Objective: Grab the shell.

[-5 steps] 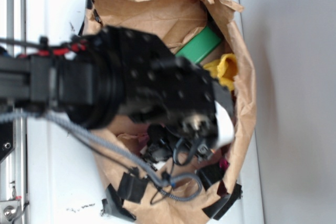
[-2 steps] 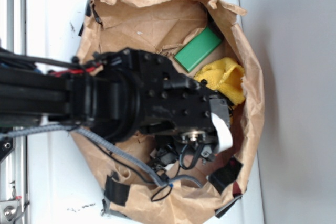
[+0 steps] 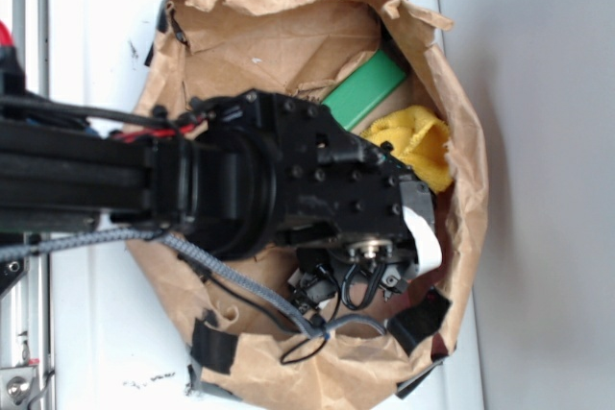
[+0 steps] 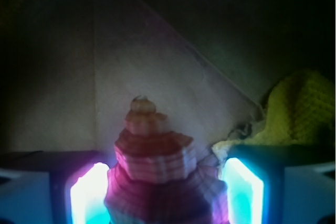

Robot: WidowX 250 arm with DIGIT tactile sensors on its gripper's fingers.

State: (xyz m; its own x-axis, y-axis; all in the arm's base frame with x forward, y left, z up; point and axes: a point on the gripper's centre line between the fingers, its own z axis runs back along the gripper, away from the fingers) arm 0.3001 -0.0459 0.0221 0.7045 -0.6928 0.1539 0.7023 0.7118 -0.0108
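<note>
In the wrist view the shell fills the lower centre: an orange-brown ridged spiral, its pointed spire aimed away from the camera. It lies on brown paper between my two lit fingers, which stand close on either side of its wide end. My gripper is open around it, and contact with the pads cannot be made out. In the exterior view the gripper hangs low inside the paper bag and hides the shell.
A yellow terry cloth lies just right of the gripper and reaches my right finger in the wrist view. A green block rests behind it. The bag's crumpled walls ring the gripper. Black tape strips hold its near edge.
The arm has come down into the bag and shifted slightly right toward the bag's near-right wall. The green block is partly covered by the arm again.
</note>
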